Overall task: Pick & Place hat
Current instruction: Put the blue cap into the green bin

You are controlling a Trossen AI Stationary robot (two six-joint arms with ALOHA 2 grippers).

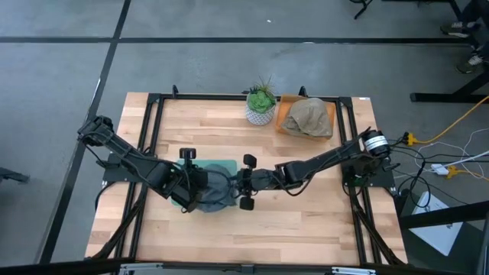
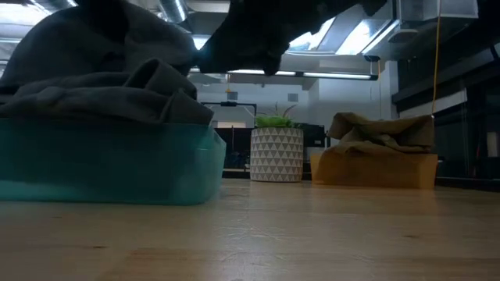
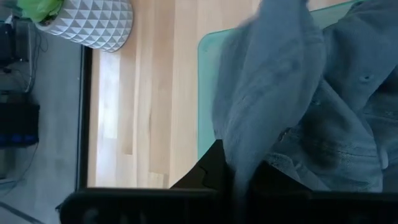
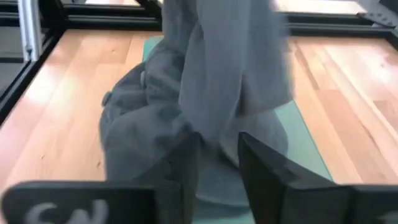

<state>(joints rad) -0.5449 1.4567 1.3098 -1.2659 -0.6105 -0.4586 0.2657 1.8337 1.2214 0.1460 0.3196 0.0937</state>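
Observation:
A dark grey hat (image 1: 216, 195) lies crumpled in a shallow teal tray (image 1: 231, 166) at the table's middle left, bulging over the tray's rim (image 2: 117, 168) in the low view. My left gripper (image 1: 191, 188) is over the tray's left part, shut on a raised fold of the hat (image 3: 267, 93). My right gripper (image 1: 239, 183) comes in from the right. Its fingers (image 4: 264, 171) stand apart on either side of a hanging fold of the hat (image 4: 230, 74). Whether they touch that fold I cannot tell. My left gripper pinches a raised fold of the hat's cloth (image 3: 239, 163) between its two fingers, slanting down from the table's left. The fold hangs down from the fingers. The rest of the hat (image 3: 336, 143) lies bunched in the tray.
A white patterned pot with a green plant (image 1: 261, 107) stands at the back middle. Beside it to the right, a tan hat (image 1: 309, 116) lies in an orange tray (image 1: 285, 122). Black frame rails (image 1: 153, 122) run along the table's sides. Bare wood lies in front of the teal tray.

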